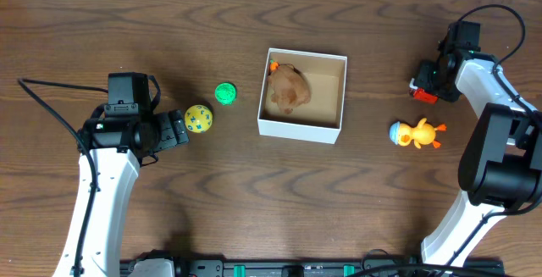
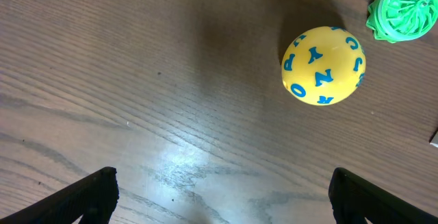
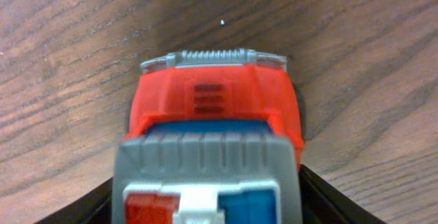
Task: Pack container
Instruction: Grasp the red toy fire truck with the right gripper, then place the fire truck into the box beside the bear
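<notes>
Surface: dark wood-grain table point(image 1: 169, 31).

Item: container point(image 1: 298, 130), lying between my two pairs of fingers and well apart from both. Its mouth faces up. It is square, so it has no long axis, and its sides sit slightly skewed to the table edge.

Contents: brown soft toy point(image 1: 289, 91).

Right gripper point(image 1: 428, 85): fingers flank the red truck point(image 3: 215, 107); I cannot tell whether they pinch it.

Left gripper point(image 2: 222, 200): fingers spread wide, nothing between them. The yellow ball point(image 2: 323, 65) lies ahead, with the green disc point(image 2: 404, 10) beyond it.

Risks, as I judge them:
- The truck's wheels may let it slip from a shallow pinch.
- The ball may roll off if nudged.
- The low walls may spill a toy dropped onto the brown one.
</notes>
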You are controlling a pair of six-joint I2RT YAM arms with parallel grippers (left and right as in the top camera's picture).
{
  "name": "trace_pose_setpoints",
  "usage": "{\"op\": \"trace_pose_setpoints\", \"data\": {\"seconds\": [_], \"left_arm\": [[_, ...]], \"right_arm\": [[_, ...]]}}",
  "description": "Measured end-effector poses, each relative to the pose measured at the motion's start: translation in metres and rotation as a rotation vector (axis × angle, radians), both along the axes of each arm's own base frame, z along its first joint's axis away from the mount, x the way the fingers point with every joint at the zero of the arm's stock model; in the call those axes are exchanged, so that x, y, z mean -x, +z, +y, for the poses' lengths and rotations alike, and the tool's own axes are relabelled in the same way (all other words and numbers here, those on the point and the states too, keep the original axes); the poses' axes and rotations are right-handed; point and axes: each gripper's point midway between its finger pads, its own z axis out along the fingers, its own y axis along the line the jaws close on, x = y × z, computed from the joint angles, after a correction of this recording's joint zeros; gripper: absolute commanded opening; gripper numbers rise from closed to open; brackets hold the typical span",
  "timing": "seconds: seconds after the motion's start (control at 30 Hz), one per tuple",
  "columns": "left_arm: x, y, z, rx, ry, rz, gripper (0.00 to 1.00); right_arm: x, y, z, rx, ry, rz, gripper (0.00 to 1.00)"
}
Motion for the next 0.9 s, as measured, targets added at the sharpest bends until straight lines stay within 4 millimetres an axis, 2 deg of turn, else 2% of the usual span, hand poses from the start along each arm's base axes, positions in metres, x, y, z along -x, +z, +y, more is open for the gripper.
{"op": "trace_pose_setpoints", "data": {"seconds": [0.27, 0.33, 0.4, 0.53, 0.6, 0.7, 0.73, 0.8, 0.9], "left_arm": [[0.001, 0.0, 0.0, 0.0, 0.0, 0.005, 0.98], [0.001, 0.0, 0.0, 0.0, 0.0, 0.004, 0.98], [0.001, 0.0, 0.0, 0.0, 0.0, 0.004, 0.98], [0.001, 0.0, 0.0, 0.0, 0.0, 0.005, 0.98], [0.001, 0.0, 0.0, 0.0, 0.0, 0.006, 0.98], [0.001, -0.001, 0.0, 0.0, 0.0, 0.006, 0.98], [0.001, 0.0, 0.0, 0.0, 0.0, 0.006, 0.98], [0.001, 0.0, 0.0, 0.0, 0.0, 0.006, 0.98], [0.001, -0.001, 0.0, 0.0, 0.0, 0.006, 0.98]], "right_arm": [[0.003, 0.005, 0.006, -0.019, 0.01, 0.007, 0.59], [0.001, 0.016, 0.013, -0.028, 0.027, -0.018, 0.55], [-0.004, 0.038, 0.025, -0.036, 0.055, -0.068, 0.53], [-0.011, 0.114, 0.071, -0.048, 0.161, -0.236, 0.53], [-0.007, 0.158, 0.105, -0.06, 0.24, -0.338, 0.53], [0.004, 0.203, 0.153, -0.087, 0.353, -0.441, 0.52], [0.009, 0.213, 0.171, -0.099, 0.392, -0.463, 0.52], [0.019, 0.22, 0.205, -0.129, 0.457, -0.475, 0.53], [0.03, 0.209, 0.242, -0.161, 0.507, -0.434, 0.54]]}}
